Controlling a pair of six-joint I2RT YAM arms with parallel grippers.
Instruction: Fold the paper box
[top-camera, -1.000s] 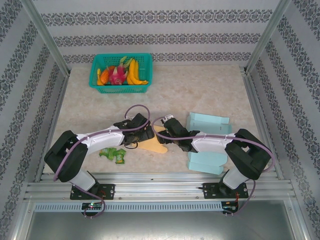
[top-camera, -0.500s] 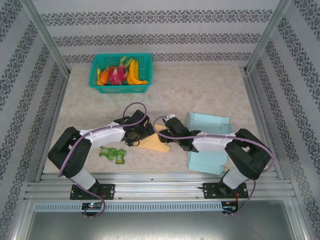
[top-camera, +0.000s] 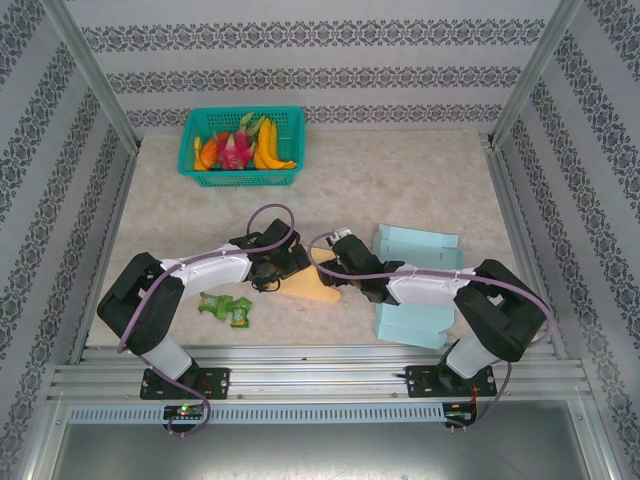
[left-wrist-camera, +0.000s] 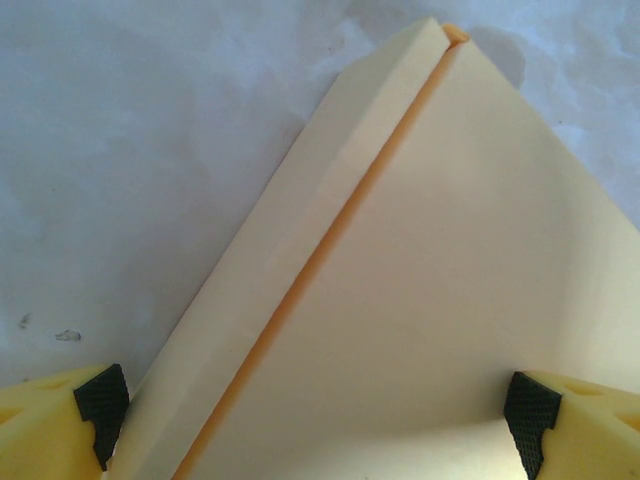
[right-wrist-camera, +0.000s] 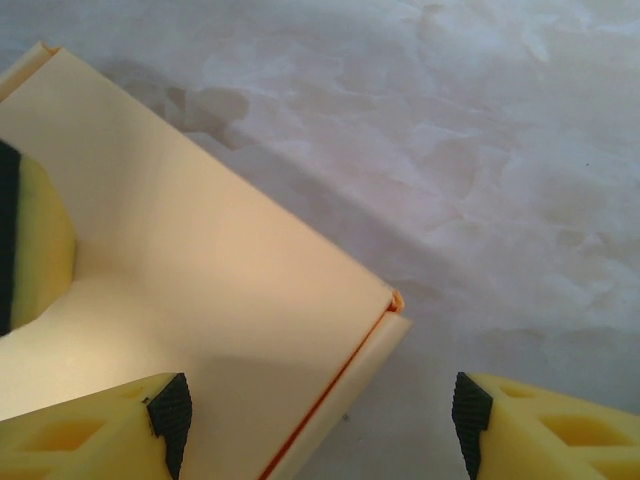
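Observation:
The paper box (top-camera: 313, 287) is a flat cream-yellow cardboard piece lying at the table's middle, between both arms. My left gripper (top-camera: 284, 264) hangs over its left part and my right gripper (top-camera: 336, 264) over its right part. In the left wrist view the paper box (left-wrist-camera: 420, 300) shows an orange seam running diagonally, and the left gripper (left-wrist-camera: 315, 415) stands open, its black pads (left-wrist-camera: 100, 405) spread wide above the panel. In the right wrist view the box's corner (right-wrist-camera: 392, 303) lies between the open right gripper (right-wrist-camera: 320, 412); one pad (right-wrist-camera: 170, 412) is over the card, the other over bare table.
A teal basket (top-camera: 240, 178) of fruit stands at the back left. A light blue opened-out box lies at the right, under the right arm. A green packet (top-camera: 226, 309) lies by the left arm. Metal rails border the table.
The left arm has drawn slightly back and left, its gripper shifting a little over the box. The right arm and the box have barely moved.

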